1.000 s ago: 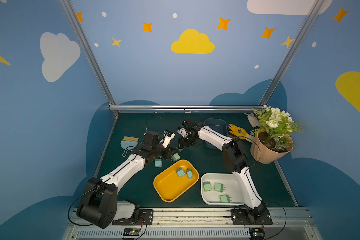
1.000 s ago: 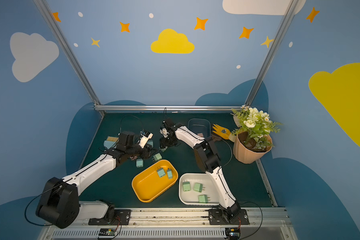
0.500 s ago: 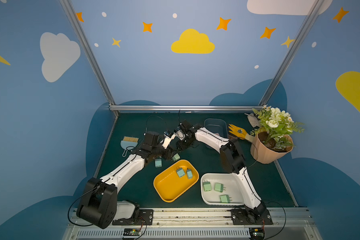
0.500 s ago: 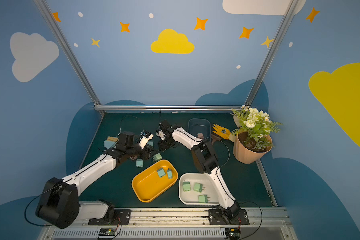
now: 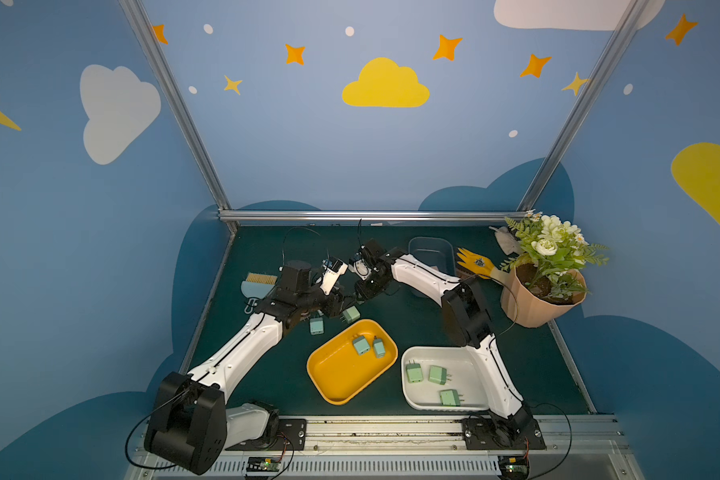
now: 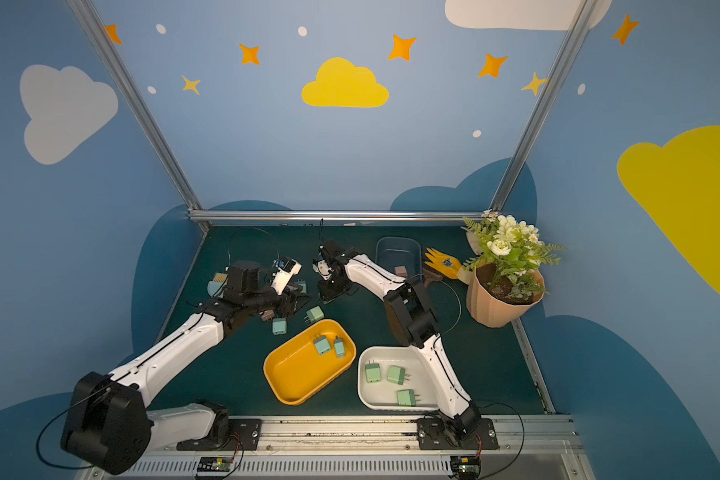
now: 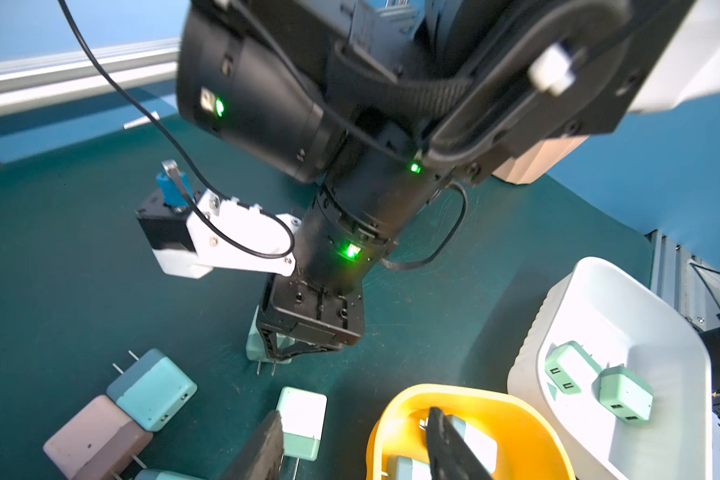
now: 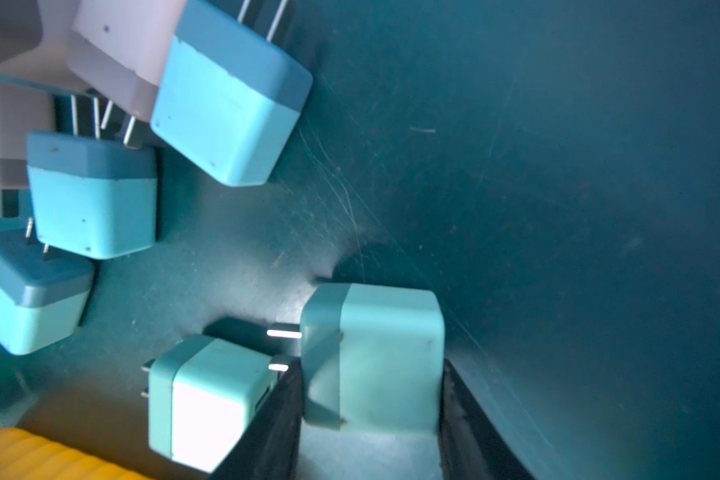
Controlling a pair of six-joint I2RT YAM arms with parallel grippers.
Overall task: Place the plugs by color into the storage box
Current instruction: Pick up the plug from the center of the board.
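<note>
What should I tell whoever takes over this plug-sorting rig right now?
Left gripper: open, holding nothing.
Right gripper: shut on a pale plug lying on the table.
Done: two plugs in the yellow tray, three plugs in the white tray, one pink plug in the blue bin.
To do: the gripped one, plus loose blue plugs and pink ones beside it; the arms hide the exact count.

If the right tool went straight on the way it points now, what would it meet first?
The plug between the right tool's fingers, which sit against its sides; behind it only the green mat. Depth is hard to judge.
</note>
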